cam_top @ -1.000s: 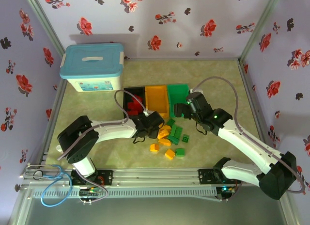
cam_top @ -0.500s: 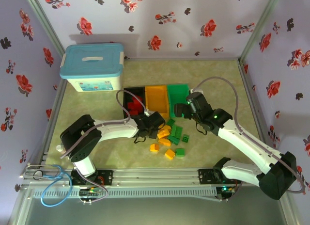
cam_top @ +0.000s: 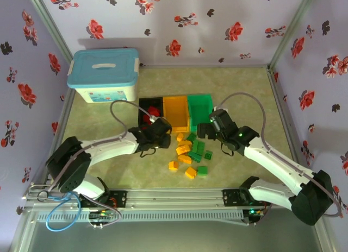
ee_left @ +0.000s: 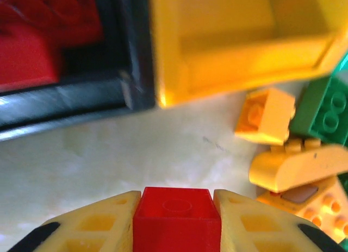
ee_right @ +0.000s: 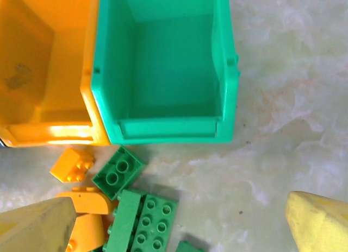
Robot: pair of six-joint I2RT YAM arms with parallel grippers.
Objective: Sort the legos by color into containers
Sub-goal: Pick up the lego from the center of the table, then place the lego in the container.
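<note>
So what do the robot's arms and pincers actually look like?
The left arm and right arm have white links with black joints, and each carries a grey cable looping to the wrist. The left pincer and right pincer have yellow plastic fingers; the left ones show square cut-outs.

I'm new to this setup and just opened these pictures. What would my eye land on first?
A small red studded plastic brick sits clamped in the left tool, just short of the black plastic bin that holds red pieces. Beside it stand an empty orange plastic bin and an empty green plastic bin, with loose orange and green bricks scattered in front.
</note>
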